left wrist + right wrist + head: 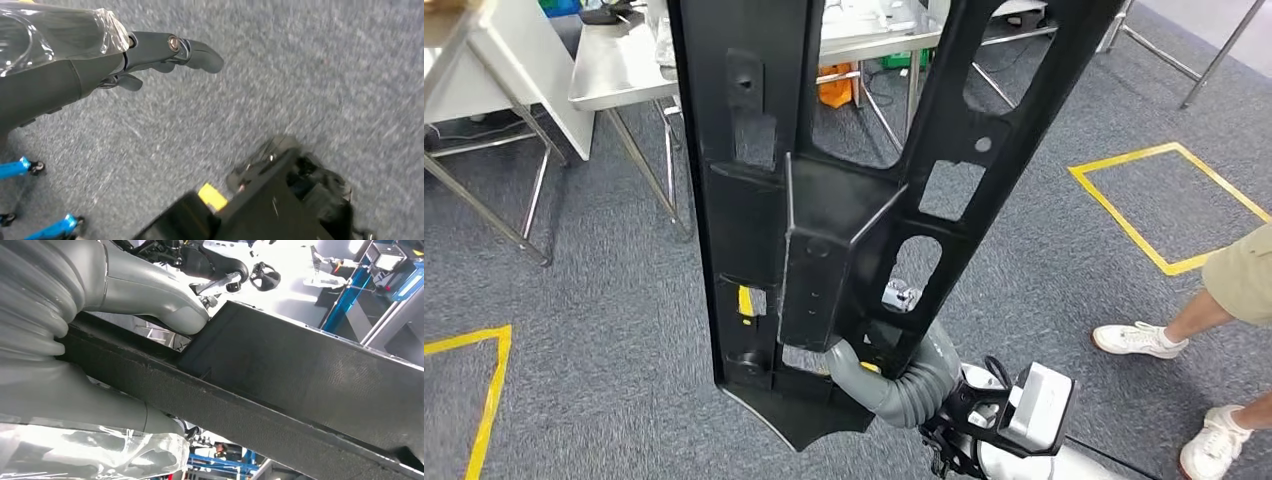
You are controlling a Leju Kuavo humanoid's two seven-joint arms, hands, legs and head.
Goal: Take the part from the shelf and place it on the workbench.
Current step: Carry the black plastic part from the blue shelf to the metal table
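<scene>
Upright, part (824,230) in right hand (894,375).

The part (844,200) stands upright before the robot, gripped near its lower end by the right hand (902,382). Behind it stands a tabletop (619,70); a person's feet (1136,340) are on the floor at right.

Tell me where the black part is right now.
In the head view the black part hangs upright at centre frame, gripped near its lower end by the right hand, above grey carpet with the steel workbench beyond it.
</scene>
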